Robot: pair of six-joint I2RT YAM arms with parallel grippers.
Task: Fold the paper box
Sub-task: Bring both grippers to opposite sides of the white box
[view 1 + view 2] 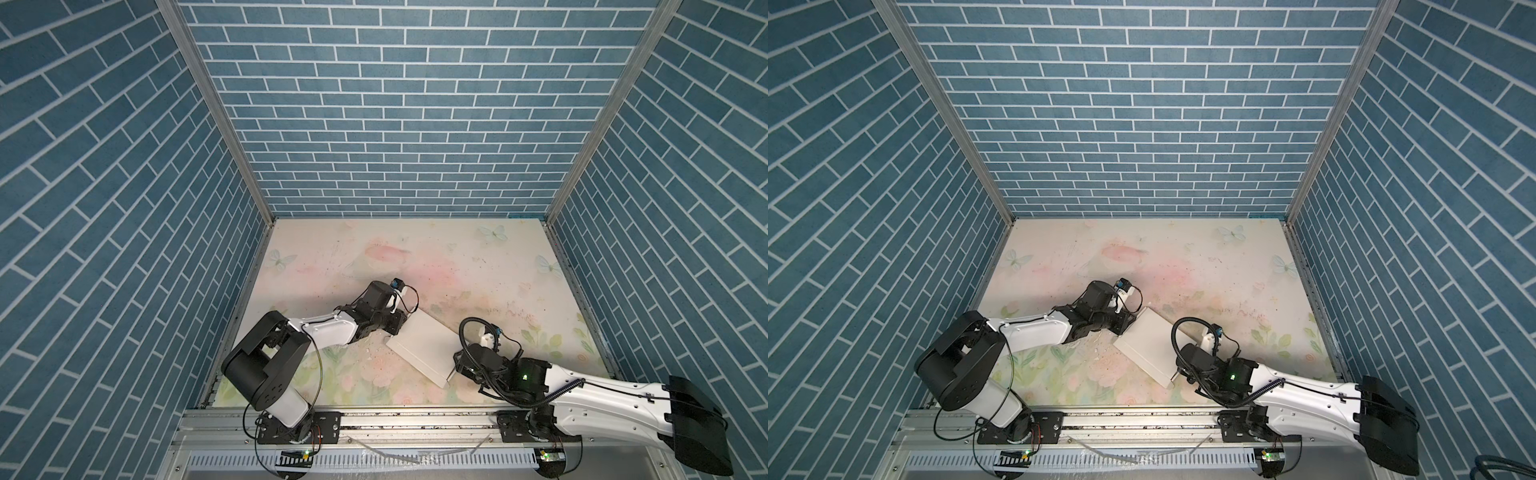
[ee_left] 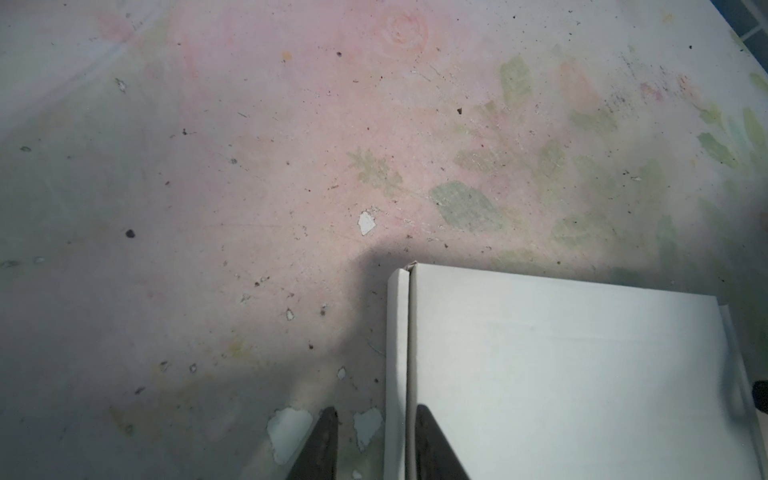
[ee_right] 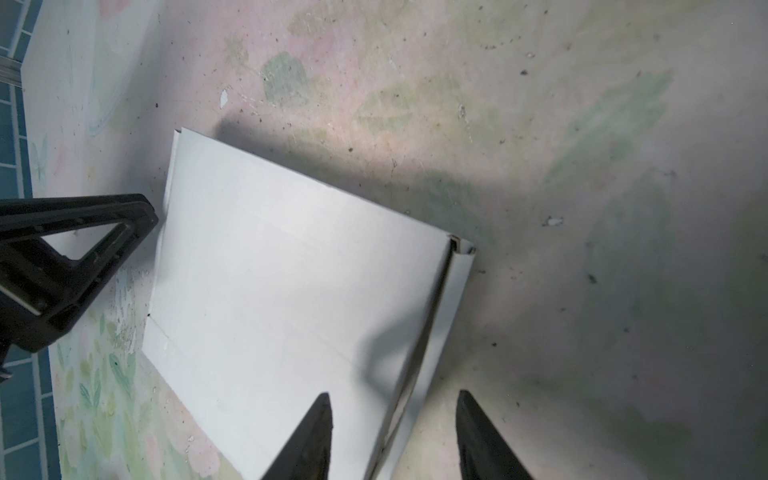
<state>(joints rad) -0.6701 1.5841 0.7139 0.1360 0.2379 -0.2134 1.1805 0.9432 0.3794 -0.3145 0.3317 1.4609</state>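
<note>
The box (image 1: 419, 347) lies shut and slantwise on the flowered table (image 1: 436, 257), near its front edge, between my two arms. My left gripper (image 2: 376, 411) is at the box's far left end, jaws partly apart astride the side wall, one finger over the lid, clamping nothing. My right gripper (image 3: 395, 395) is half open astride the near right wall, holding nothing.
</note>
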